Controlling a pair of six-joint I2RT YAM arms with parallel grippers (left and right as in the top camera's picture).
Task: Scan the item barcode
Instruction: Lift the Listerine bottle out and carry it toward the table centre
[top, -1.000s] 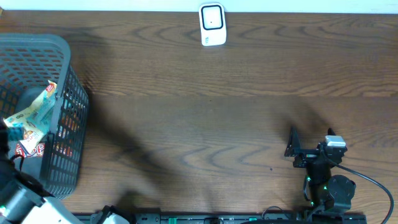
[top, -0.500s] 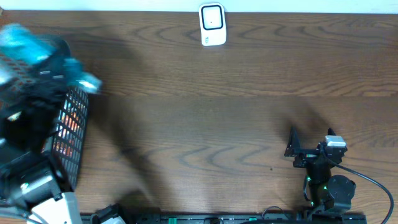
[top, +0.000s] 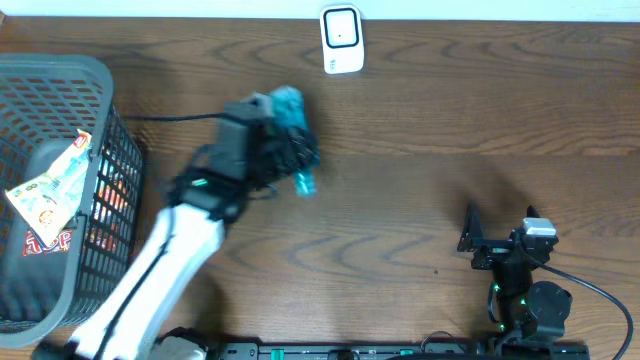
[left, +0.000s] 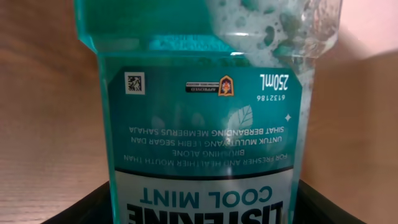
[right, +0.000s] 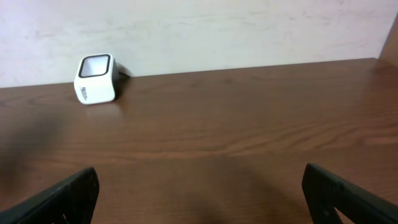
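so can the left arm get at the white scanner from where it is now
Probably yes. The left pincer, gripping the mouthwash bottle, hangs over the table short of the scanner, with only bare wood between them. The basket sits well off to one side.

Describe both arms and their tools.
The left arm has a white link, a black wrist with green lights and a black cable. The right arm is black, with green lights, a silver block and a looping black cable. The left tool and right tool have black fingers.
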